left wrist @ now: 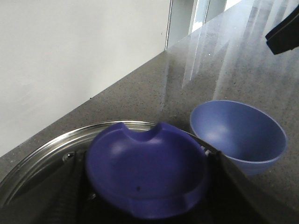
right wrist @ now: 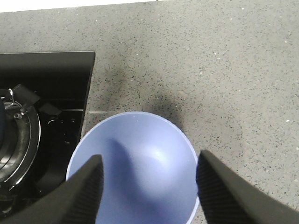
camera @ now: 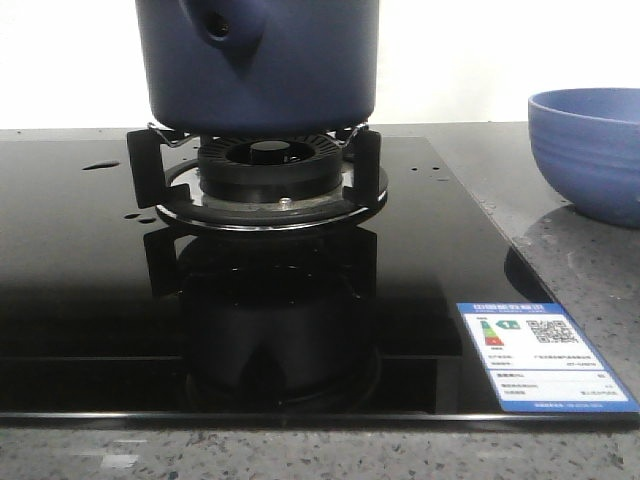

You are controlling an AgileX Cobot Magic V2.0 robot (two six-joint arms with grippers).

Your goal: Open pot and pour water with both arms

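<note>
The dark navy pot stands on the burner stand, its side stub facing the front; its top is out of the front view. In the left wrist view my left gripper is shut on the lid's dark blue knob, one finger on each side; the lid's steel rim curves behind it. My right gripper is open and empty, right above the light blue bowl. Small water droplets lie on the black hob. Neither gripper shows in the front view.
The light blue bowl stands on the grey stone counter, right of the black glass hob; it also shows in the left wrist view. A label sits on the hob's front right corner. A white wall runs behind.
</note>
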